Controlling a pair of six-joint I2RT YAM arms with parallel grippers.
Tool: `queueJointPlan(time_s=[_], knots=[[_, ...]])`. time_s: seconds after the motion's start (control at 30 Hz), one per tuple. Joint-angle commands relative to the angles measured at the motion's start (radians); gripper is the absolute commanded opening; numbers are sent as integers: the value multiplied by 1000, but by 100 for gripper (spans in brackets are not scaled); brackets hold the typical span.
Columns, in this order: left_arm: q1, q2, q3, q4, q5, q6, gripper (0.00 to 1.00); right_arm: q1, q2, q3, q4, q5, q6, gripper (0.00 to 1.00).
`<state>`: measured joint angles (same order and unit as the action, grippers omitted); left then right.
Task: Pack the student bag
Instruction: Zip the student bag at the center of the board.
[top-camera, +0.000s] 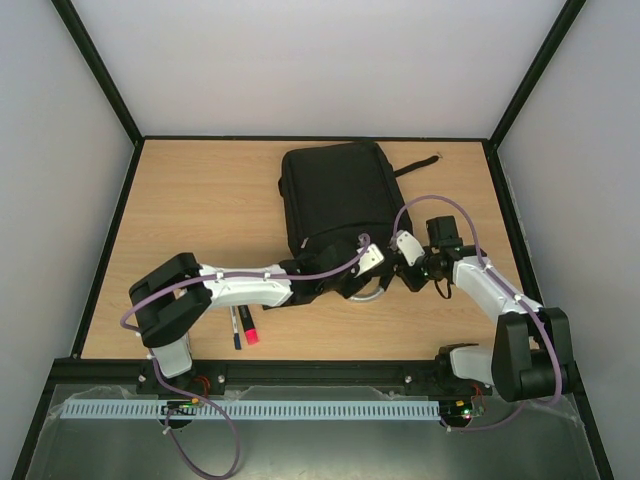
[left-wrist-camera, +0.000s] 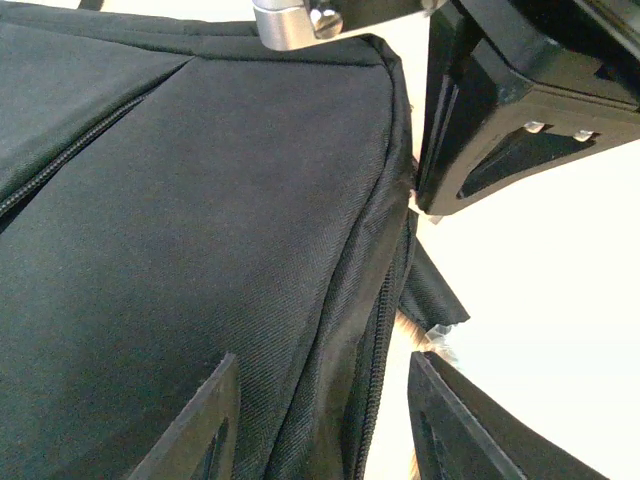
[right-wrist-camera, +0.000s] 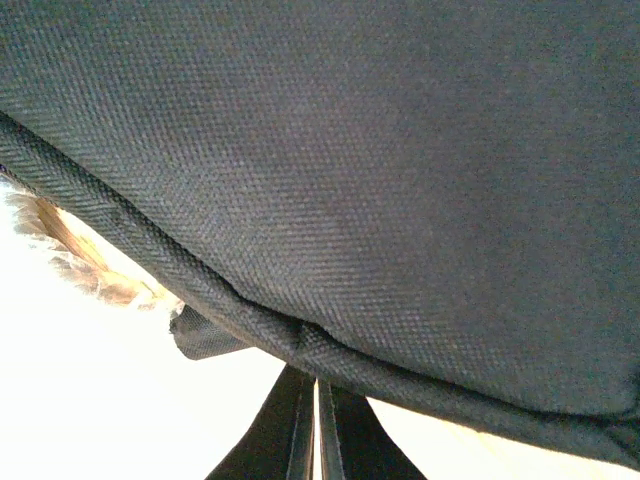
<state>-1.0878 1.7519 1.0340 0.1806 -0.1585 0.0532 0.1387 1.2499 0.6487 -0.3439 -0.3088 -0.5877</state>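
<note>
Student bag (top-camera: 335, 195) flat on the table (top-camera: 200, 200), past the middle and a little right of centre, near end toward the arm bases.

Left gripper (top-camera: 350, 278) at that near end, about half open. In the left wrist view, fingers (left-wrist-camera: 200, 440) well apart, one over the black front panel, the other off the bag's side, straddling the zipped side seam (left-wrist-camera: 375, 340); nothing pinched.

Right gripper (top-camera: 400, 265) just beside it at the same end. Fingers (right-wrist-camera: 280, 430) pressed together with only a thin sliver of light between, tips meeting the bag's piped edge (right-wrist-camera: 200, 280); cannot tell whether any fabric is caught.

Left arm stretched low across the table from the left, forearm nearly level, elbow folded back by its base. Right arm bent in from the right, wrist turned toward the bag.

Two markers (top-camera: 243, 328), one black, one red-capped, on the table beside the left forearm, apart from the bag.
</note>
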Motion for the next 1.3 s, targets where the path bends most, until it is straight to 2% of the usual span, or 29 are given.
queueJointPlan(time_s=[0.0,0.1,0.17,0.3,0.4,0.77,0.9,1.0,1.17,1.27], knots=[[8,24,7,11,36,59,49,-12,10,-15,-64,-16,-9,1],[14,78,53,-8,4,77,46,-15,26,-15,-70,-31,-6,1],[15,118,88,-27,-33,90,37,-19,32,-12,-76,-35,-9,1],[15,132,97,-12,-81,98,11,-53,51,18,-117,-55,-32,1],[15,96,56,22,-100,97,3,-120,52,41,-162,-106,-74,1],[4,-4,-63,34,-99,61,2,-249,142,101,-187,-120,-127,1],[4,-23,-82,40,-88,41,2,-243,64,58,-176,-214,-118,3],[6,-15,-71,50,-73,19,2,-193,-77,-11,-121,-211,-91,14],[25,11,-35,75,-26,-39,2,-35,-272,-118,-18,-81,-89,33],[41,24,-14,90,-12,-63,2,21,-271,-143,22,-3,-91,37]])
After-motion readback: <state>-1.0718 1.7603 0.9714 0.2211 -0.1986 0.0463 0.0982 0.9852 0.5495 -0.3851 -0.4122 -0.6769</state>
